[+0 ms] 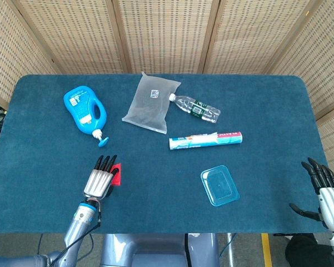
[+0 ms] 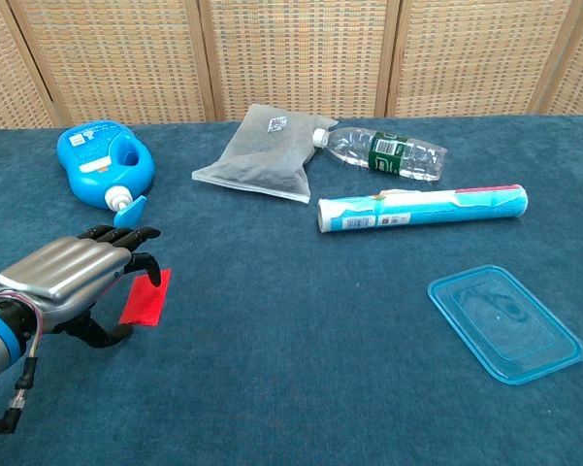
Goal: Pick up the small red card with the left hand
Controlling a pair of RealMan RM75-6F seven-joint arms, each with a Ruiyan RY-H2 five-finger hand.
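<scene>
Chest view, left hand [image 2: 70, 275] palm down over left edge of small red card [image 2: 145, 296] flat on blue tablecloth [image 2: 301, 369], fingers spread, card ungrasped, right hand [image 1: 322, 186] spread, empty, at table's right edge

The blue plastic detergent jug [image 1: 84, 109] is laid at the back left of the blue carpeted table [image 1: 267, 100]. Just right of it the grey plastic pouch [image 1: 151, 102] is found, with the clear plastic water bottle [image 1: 195, 108] touching its right edge. The long printed tube [image 1: 205, 140] is set in front of the bottle, and the clear blue plastic lid [image 1: 219, 186] nearer still. The small red card [image 2: 145, 297] is placed front left, partly under the left hand [image 2: 73, 274]. The right hand [image 1: 324, 192] is kept off the table's front right corner.
</scene>
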